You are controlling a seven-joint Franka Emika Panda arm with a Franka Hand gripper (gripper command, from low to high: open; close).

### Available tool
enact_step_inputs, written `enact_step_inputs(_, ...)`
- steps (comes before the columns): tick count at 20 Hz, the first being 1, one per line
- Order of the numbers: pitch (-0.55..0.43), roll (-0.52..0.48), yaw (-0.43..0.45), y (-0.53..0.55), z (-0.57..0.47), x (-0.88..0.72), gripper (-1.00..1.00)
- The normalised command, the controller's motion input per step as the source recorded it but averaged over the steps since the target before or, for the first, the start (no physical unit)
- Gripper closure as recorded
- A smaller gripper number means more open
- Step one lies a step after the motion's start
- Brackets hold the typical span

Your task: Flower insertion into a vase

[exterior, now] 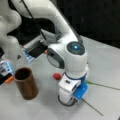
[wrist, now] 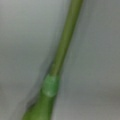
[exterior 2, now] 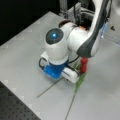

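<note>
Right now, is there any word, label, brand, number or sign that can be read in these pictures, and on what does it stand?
None: no readable text anywhere.
The arm bears only a glowing blue light, no lettering.
The vase is plain dark brown, unmarked.
The flower stem under the wrist camera has a green band, no print.
The claw is hidden beneath the wrist, low over the table.

I can read no text, label, brand, number or sign anywhere on my feeds. The arm's white housing carries only a glowing blue light [exterior: 75, 46], which is not a character. The vase [exterior: 26, 83] has a plain brown wall with no marking. The blue block [exterior 2: 53, 71] at the wrist bears nothing legible. In the wrist view the green stem [wrist: 62, 50] and its lighter band show no writing.
</note>
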Motion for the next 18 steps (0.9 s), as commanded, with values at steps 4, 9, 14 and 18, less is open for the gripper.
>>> enact_step_inputs(4, 0.079, 0.061, 0.004, -0.06, -0.06, 0.23, -1.00)
enact_step_inputs(9, 0.060, 0.070, -0.005, -0.02, -0.09, 0.24, -1.00)
enact_step_inputs(14, 0.087, 0.085, -0.027, 0.02, -0.06, 0.24, 1.00)
enact_step_inputs(18, 0.101, 0.072, -0.032, 0.01, -0.06, 0.23, 1.00)
